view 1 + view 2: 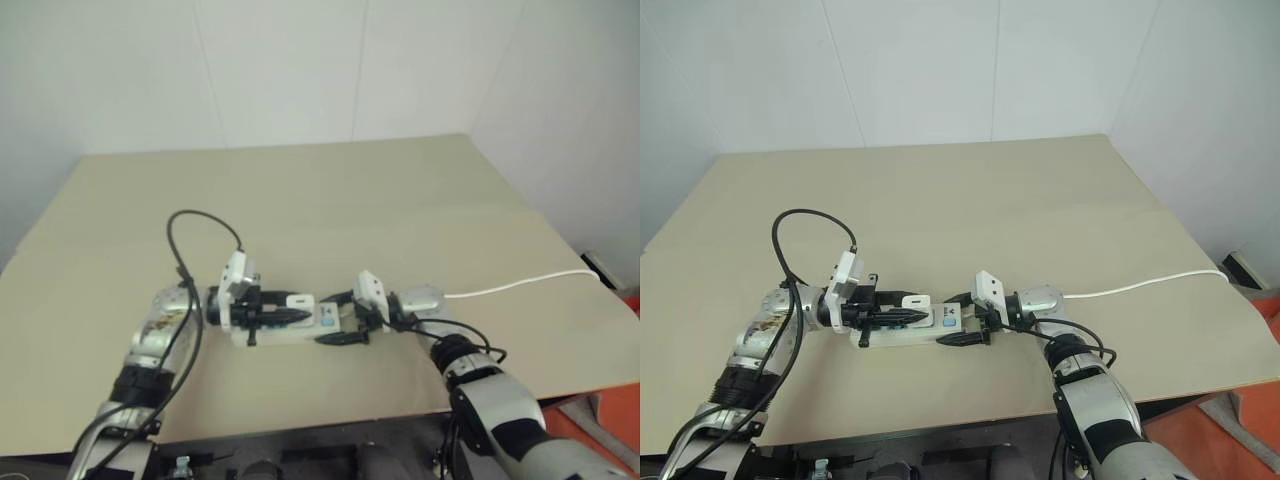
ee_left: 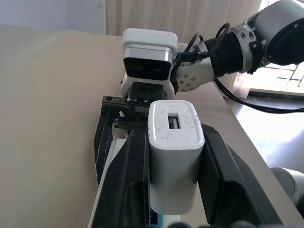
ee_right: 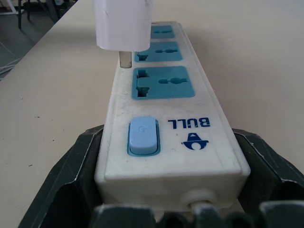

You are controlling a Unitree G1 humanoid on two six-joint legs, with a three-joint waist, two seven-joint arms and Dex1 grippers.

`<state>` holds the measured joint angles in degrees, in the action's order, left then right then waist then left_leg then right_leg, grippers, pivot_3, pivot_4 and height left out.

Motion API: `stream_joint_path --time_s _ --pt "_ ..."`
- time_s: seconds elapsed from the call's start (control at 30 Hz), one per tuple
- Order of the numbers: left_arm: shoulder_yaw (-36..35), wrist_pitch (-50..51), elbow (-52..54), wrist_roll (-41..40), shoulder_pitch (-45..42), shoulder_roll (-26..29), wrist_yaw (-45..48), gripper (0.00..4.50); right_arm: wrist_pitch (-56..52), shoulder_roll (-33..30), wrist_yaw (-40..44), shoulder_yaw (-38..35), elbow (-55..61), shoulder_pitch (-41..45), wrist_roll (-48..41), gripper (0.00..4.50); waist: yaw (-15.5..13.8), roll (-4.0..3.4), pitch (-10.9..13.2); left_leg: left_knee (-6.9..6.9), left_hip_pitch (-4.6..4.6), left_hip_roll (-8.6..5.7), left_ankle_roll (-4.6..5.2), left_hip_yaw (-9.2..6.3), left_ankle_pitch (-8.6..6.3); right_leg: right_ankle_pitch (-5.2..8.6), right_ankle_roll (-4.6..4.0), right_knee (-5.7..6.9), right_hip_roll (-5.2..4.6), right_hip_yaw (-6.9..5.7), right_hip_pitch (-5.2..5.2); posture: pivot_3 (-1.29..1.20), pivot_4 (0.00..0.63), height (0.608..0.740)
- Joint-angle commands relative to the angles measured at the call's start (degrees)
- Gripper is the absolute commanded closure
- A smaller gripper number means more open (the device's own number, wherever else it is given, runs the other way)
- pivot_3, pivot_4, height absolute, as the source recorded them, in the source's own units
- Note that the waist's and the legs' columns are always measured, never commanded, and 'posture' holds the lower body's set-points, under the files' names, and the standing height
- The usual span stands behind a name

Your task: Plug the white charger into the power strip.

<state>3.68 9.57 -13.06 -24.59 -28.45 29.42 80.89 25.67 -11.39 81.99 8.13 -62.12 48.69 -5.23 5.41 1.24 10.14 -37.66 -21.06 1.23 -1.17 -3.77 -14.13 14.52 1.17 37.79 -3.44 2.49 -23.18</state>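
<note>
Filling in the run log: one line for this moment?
left gripper: shut on white charger | prongs above power strip, not inserted | right gripper: shut on power strip

A: What grips the power strip [image 3: 166, 118]?

B: The right gripper [image 3: 171, 190]; its black fingers [image 3: 71, 175] press against both long sides of the strip at the end with the pale blue switch [image 3: 142, 136].

A: And past the switch?

B: A blue "BULL" logo [image 3: 192, 130] sits beside it, then three blue sockets run in a row away from that end.

A: Where is the white charger [image 3: 121, 23]?

B: Above the strip, near the middle socket [image 3: 156, 51]. Its metal prong [image 3: 125, 59] points down at the strip's edge beside that socket, not inserted.
</note>
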Motion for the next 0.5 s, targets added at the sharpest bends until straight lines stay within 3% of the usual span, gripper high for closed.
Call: stream_joint_path --time_s 0.03,0.5 --pt "0.9 -4.3 -2.0 1.8 -1.3 -0.5 1.0 3.5 -1.0 0.3 0.2 -0.2 0.5 0.8 0.3 1.06 0.0 0.0 0.0 0.0 0.0 0.0 0.0 0.0 0.0 0.0 0.0 0.0 0.0 0.0 0.0 0.0 0.15 0.74" --pt "1.5 -7.9 -6.6 3.4 -3.1 -2.6 1.9 3.5 -1.5 0.1 0.0 -0.4 0.8 0.6 0.3 1.06 -0.1 -0.01 0.0 0.0 0.02 -0.01 0.0 0.0 0.0 0.0 0.0 0.02 0.0 0.0 0.02 0.0 0.15 0.74"
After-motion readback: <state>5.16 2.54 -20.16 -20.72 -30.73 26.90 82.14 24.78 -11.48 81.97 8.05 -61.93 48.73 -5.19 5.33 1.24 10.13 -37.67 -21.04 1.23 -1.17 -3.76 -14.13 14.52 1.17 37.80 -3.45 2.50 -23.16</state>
